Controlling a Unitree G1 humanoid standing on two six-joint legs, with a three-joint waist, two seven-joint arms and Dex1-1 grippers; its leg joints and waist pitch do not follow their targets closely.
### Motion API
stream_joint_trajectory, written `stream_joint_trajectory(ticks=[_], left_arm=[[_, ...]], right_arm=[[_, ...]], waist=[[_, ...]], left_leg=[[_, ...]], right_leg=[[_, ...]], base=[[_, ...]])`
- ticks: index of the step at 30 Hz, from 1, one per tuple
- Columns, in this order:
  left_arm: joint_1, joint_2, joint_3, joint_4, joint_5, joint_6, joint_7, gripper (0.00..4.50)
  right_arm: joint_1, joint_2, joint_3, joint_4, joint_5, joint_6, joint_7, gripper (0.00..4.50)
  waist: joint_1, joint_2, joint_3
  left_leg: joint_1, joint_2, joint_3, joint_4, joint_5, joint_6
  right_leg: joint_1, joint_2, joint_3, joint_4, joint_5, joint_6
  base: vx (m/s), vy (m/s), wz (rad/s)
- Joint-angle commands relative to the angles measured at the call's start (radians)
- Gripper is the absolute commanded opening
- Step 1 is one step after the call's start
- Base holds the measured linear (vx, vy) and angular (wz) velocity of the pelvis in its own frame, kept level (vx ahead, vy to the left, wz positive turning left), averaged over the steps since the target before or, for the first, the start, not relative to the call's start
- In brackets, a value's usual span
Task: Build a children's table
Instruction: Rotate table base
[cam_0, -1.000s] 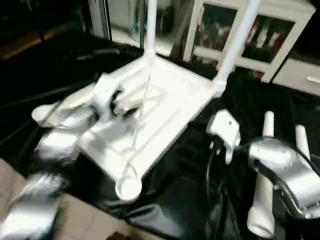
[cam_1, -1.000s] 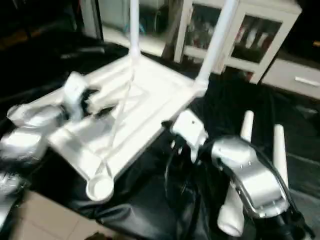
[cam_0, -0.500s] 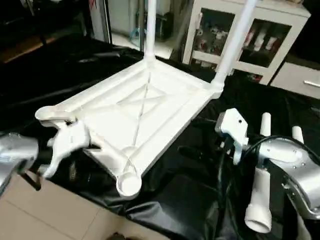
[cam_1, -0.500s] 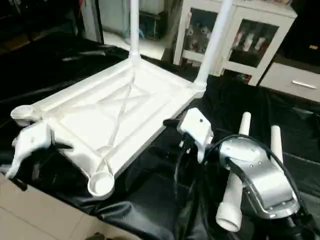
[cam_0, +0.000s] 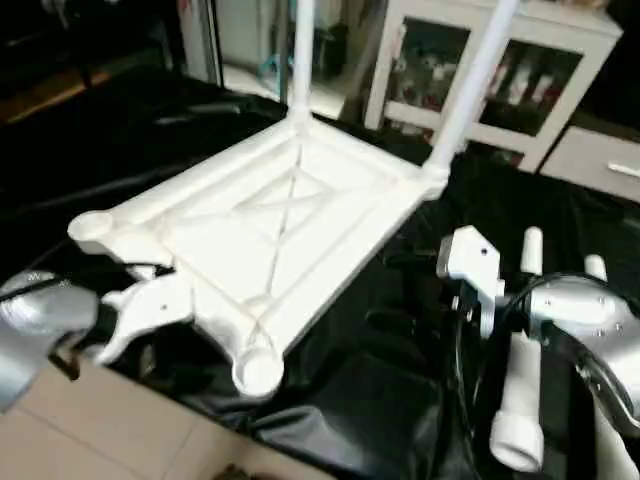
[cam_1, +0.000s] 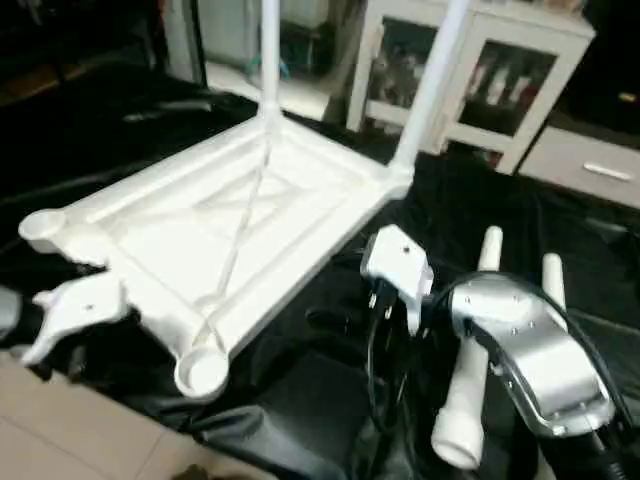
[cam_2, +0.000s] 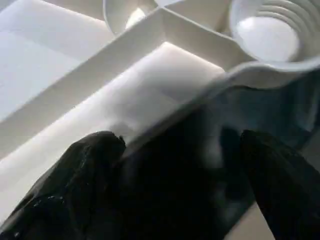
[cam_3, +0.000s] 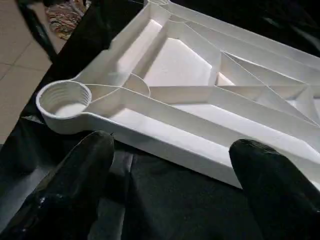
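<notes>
Jaws of both grippers gape wide beside the tabletop (cam_0: 270, 235), holding nothing.

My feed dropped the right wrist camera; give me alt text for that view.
An upside-down white table top lies on black cloth, its ribbed underside up and an empty threaded corner socket nearest the camera. The right gripper is open just short of the top's edge, its two black fingers holding nothing.

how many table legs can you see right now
4: two legs stand in the tabletop's far corners, two lie on the black cloth beside the right arm.
</notes>
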Motion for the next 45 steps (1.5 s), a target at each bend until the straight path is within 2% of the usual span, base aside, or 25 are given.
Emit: stream_joint_trajectory(ticks=[1, 3, 5, 7, 12, 17, 19, 24, 26, 28, 30, 32, 33, 34, 35, 36, 37, 38, 39, 40, 41, 42, 43, 44, 45], left_arm=[[-0.011, -0.031, -0.044, 0.030, 0.031, -0.008, 0.022, 4.41], [-0.045, -0.096, -0.071, 0.081, 0.075, -0.031, 0.077, 4.41], [-0.082, -0.171, -0.090, 0.144, 0.104, -0.072, 0.146, 4.41], [-0.109, -0.230, -0.103, 0.190, 0.119, -0.093, 0.197, 4.41], [-0.179, -0.377, -0.118, 0.319, 0.137, -0.160, 0.290, 4.41], [-0.270, -0.482, -0.135, 0.447, 0.177, -0.239, 0.359, 4.41], [-0.288, -0.503, -0.129, 0.476, 0.174, -0.248, 0.374, 4.41], [-0.405, -0.658, -0.103, 0.682, 0.163, -0.325, 0.472, 4.41], [-0.419, -0.686, -0.099, 0.715, 0.162, -0.343, 0.486, 4.41], [-0.430, -0.702, -0.107, 0.746, 0.175, -0.355, 0.500, 4.41], [-0.420, -0.686, -0.121, 0.714, 0.188, -0.360, 0.489, 4.41], [-0.385, -0.654, -0.075, 0.572, 0.125, -0.303, 0.423, 4.41], [-0.369, -0.637, -0.051, 0.507, 0.096, -0.284, 0.402, 4.41], [-0.352, -0.621, -0.028, 0.453, 0.070, -0.279, 0.386, 4.41], [-0.314, -0.607, 0.001, 0.367, 0.016, -0.258, 0.357, 4.41], [-0.282, -0.596, 0.027, 0.289, -0.040, -0.226, 0.329, 4.48], [-0.245, -0.582, 0.051, 0.210, -0.091, -0.200, 0.306, 4.50], [-0.176, -0.565, 0.081, 0.104, -0.182, -0.145, 0.275, 4.50], [-0.154, -0.564, 0.085, 0.079, -0.204, -0.133, 0.271, 4.50], [-0.128, -0.572, 0.092, 0.052, -0.216, -0.120, 0.284, 4.50], [-0.100, -0.585, 0.101, 0.024, -0.185, -0.104, 0.335, 4.50], [-0.080, -0.598, 0.116, 0.009, -0.174, -0.088, 0.368, 4.50], [-0.075, -0.601, 0.120, 0.005, -0.171, -0.084, 0.376, 4.50], [-0.033, -0.618, 0.140, -0.014, -0.137, -0.070, 0.435, 4.50], [0.005, -0.620, 0.141, -0.031, -0.119, -0.071, 0.457, 4.50]], right_arm=[[0.011, -0.006, 0.005, -0.010, -0.006, -0.006, -0.001, 4.09], [0.008, 0.002, -0.005, -0.019, 0.001, 0.004, -0.014, 4.09], [0.010, 0.008, -0.011, -0.019, -0.002, 0.002, -0.032, 4.09], [0.013, 0.014, -0.015, -0.018, -0.009, -0.001, -0.047, 4.09], [0.016, 0.029, -0.028, -0.039, -0.007, 0.016, -0.079, 4.09], [0.020, 0.027, -0.041, -0.054, -0.004, 0.026, -0.099, 4.09], [0.022, 0.026, -0.043, -0.053, -0.005, 0.024, -0.099, 4.09], [0.024, 0.028, -0.039, -0.048, -0.009, 0.023, -0.112, 4.09], [0.020, 0.034, -0.035, -0.043, -0.011, 0.023, -0.117, 4.09], [0.012, 0.042, -0.031, -0.040, -0.015, 0.023, -0.126, 4.09], [0.007, 0.053, -0.038, -0.053, -0.007, 0.037, -0.140, 4.09], [-0.020, 0.084, -0.082, -0.091, 0.038, 0.103, -0.189, 4.09], [-0.037, 0.105, -0.107, -0.100, 0.059, 0.131, -0.217, 4.09], [-0.053, 0.126, -0.130, -0.102, 0.074, 0.156, -0.249, 4.09], [-0.062, 0.152, -0.158, -0.096, 0.083, 0.188, -0.293, 4.09], [-0.075, 0.177, -0.186, -0.085, 0.091, 0.227, -0.337, 4.27], [-0.082, 0.217, -0.215, -0.073, 0.093, 0.267, -0.394, 4.44], [-0.071, 0.297, -0.247, -0.033, 0.092, 0.303, -0.483, 4.44], [-0.058, 0.316, -0.252, -0.024, 0.094, 0.304, -0.499, 4.44], [-0.042, 0.317, -0.240, -0.024, 0.050, 0.324, -0.527, 4.47], [-0.026, 0.325, -0.237, -0.037, 0.005, 0.370, -0.565, 4.47], [-0.021, 0.340, -0.243, -0.044, -0.019, 0.410, -0.604, 4.47], [-0.020, 0.343, -0.244, -0.046, -0.025, 0.420, -0.613, 4.47], [-0.013, 0.369, -0.254, -0.055, -0.054, 0.480, -0.682, 4.47], [-0.007, 0.379, -0.256, -0.070, -0.088, 0.519, -0.728, 4.47]], waist=[[-0.004, 0.016, -0.053], [-0.002, 0.016, -0.053], [-0.002, 0.022, -0.051], [-0.003, 0.023, -0.055], [-0.005, 0.021, -0.053], [-0.009, 0.020, -0.056], [-0.006, 0.020, -0.060], [-0.001, 0.015, -0.065], [-0.001, 0.012, -0.067], [-0.001, 0.011, -0.069], [-0.004, 0.012, -0.072], [-0.008, 0.014, -0.074], [-0.009, 0.022, -0.073], [-0.010, 0.023, -0.072], [-0.011, 0.023, -0.068], [-0.010, 0.026, -0.066], [-0.011, 0.019, -0.063], [-0.011, 0.020, -0.061], [-0.008, 0.019, -0.056], [-0.011, 0.019, -0.055], [-0.005, 0.012, -0.052], [-0.007, -0.002, -0.050], [-0.004, 0.004, -0.052], [-0.007, 0.003, -0.052], [-0.012, -0.006, -0.049]], left_leg=[[0.021, 0.038, -0.015, -0.088, -0.292, -0.051], [0.030, 0.037, -0.013, -0.085, -0.329, -0.056], [0.024, 0.037, -0.017, -0.088, -0.336, -0.058], [0.028, 0.036, -0.018, -0.085, -0.357, -0.065], [0.025, 0.034, -0.020, -0.084, -0.387, -0.060], [0.021, 0.034, -0.023, -0.082, -0.379, -0.053], [0.021, 0.036, -0.023, -0.081, -0.360, -0.049], [0.016, 0.034, -0.019, -0.074, -0.303, -0.033], [0.008, 0.035, -0.021, -0.075, -0.266, -0.024], [0.009, 0.035, -0.019, -0.071, -0.239, -0.013], [0.001, 0.034, -0.021, -0.069, -0.193, -0.001], [0.005, 0.038, -0.019, -0.067, -0.158, 0.008], [0.010, 0.036, -0.017, -0.066, -0.160, 0.009], [0.010, 0.037, -0.018, -0.067, -0.160, 0.005], [0.010, 0.036, -0.014, -0.069, -0.176, -0.001], [0.013, 0.039, -0.017, -0.072, -0.191, -0.018], [0.011, 0.038, -0.014, -0.075, -0.207, -0.020], [0.015, 0.037, -0.014, -0.076, -0.219, -0.036], [0.020, 0.036, -0.010, -0.079, -0.264, -0.048], [0.021, 0.036, -0.010, -0.080, -0.286, -0.057], [0.029, 0.036, -0.008, -0.082, -0.322, -0.067], [0.027, 0.037, -0.007, -0.085, -0.328, -0.070], [0.025, 0.036, -0.010, -0.084, -0.319, -0.076], [0.021, 0.035, -0.011, -0.087, -0.313, -0.082], [0.014, 0.034, -0.014, -0.091, -0.312, -0.086]], right_leg=[[0.026, -0.046, 0.046, -0.068, -0.223, -0.165], [0.020, -0.047, 0.049, -0.075, -0.270, -0.155], [0.023, -0.048, 0.050, -0.078, -0.291, -0.149], [0.020, -0.048, 0.050, -0.078, -0.303, -0.145], [0.021, -0.049, 0.048, -0.092, -0.368, -0.123], [0.023, -0.048, 0.046, -0.095, -0.372, -0.108], [0.024, -0.049, 0.047, -0.091, -0.343, -0.114], [0.031, -0.048, 0.046, -0.085, -0.245, -0.146], [0.040, -0.051, 0.045, -0.078, -0.192, -0.158], [0.039, -0.050, 0.045, -0.073, -0.149, -0.166], [0.047, -0.050, 0.044, -0.066, -0.083, -0.178], [0.046, -0.051, 0.046, -0.056, -0.025, -0.210], [0.043, -0.048, 0.046, -0.057, -0.021, -0.224], [0.044, -0.049, 0.046, -0.053, -0.019, -0.233], [0.040, -0.044, 0.044, -0.058, -0.050, -0.235], [0.041, -0.050, 0.046, -0.052, -0.078, -0.242], [0.037, -0.046, 0.045, -0.060, -0.107, -0.237], [0.033, -0.047, 0.046, -0.056, -0.139, -0.236], [0.022, -0.043, 0.045, -0.065, -0.216, -0.217], [0.021, -0.042, 0.046, -0.068, -0.242, -0.205], [0.013, -0.037, 0.047, -0.077, -0.288, -0.179], [0.013, -0.033, 0.049, -0.081, -0.300, -0.154], [0.016, -0.035, 0.051, -0.075, -0.301, -0.144], [0.017, -0.036, 0.052, -0.076, -0.318, -0.124], [0.021, -0.037, 0.052, -0.080, -0.344, -0.097]], base=[[0.000, 0.000, 0.00], [0.000, 0.000, 0.00], [0.000, 0.000, 0.00], [0.000, 0.000, 0.00], [0.000, 0.000, 0.00], [0.000, 0.000, 0.00], [0.000, 0.000, 0.00], [0.000, 0.000, 0.00], [0.000, 0.000, 0.00], [0.000, 0.000, 0.00], [0.000, 0.000, 0.00], [0.000, 0.000, 0.00], [0.000, 0.000, 0.00], [0.000, 0.000, 0.00], [0.000, 0.000, 0.00], [0.000, 0.000, 0.00], [0.000, 0.000, 0.00], [0.000, 0.000, 0.00], [0.000, 0.000, 0.00], [0.000, 0.000, 0.00], [0.000, 0.000, 0.00], [0.000, 0.000, 0.00], [0.000, 0.000, 0.00], [0.000, 0.000, 0.00], [0.000, 0.000, 0.00]])
